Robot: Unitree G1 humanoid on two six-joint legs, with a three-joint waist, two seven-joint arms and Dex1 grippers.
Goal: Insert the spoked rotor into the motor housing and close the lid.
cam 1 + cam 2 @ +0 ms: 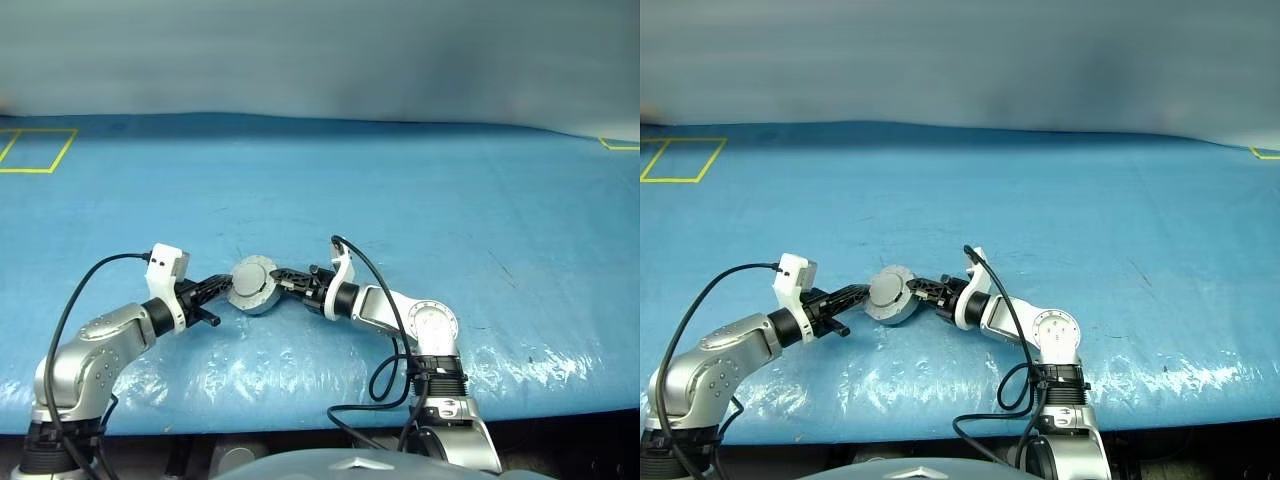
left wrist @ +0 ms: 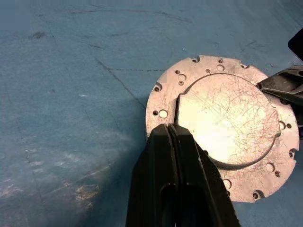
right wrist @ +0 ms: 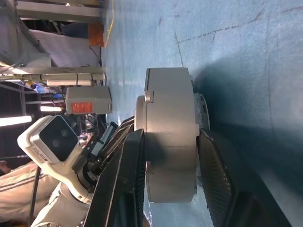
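the motor housing [image 1: 254, 287] is held up over the blue tabletop [image 1: 420, 190] near its front edge, between the two arms, with the lid [image 2: 227, 118] closed down over it so that the plain outer face and its raised round boss face up at a tilt. the rotor cannot be seen with the lid shut.

the left gripper [image 1: 222, 287] comes in from the robot's left, its two black fingers [image 2: 177, 175] pressed fully together with nothing between them. in the left wrist view their tips overlap the edge of the lid's flange, by the boss; whether they rest on it i cannot tell.

the right gripper [image 1: 290, 281] reaches in from the opposite side. in the right wrist view its two fingers [image 3: 130, 179] straddle the closed assembly seen edge on, one on the lid side and one on the underside, at a narrow spread close against the metal; it looks to be gripping the housing and lid together.

two yellow-taped outlines [image 1: 35, 150] mark the far corners of the tabletop.
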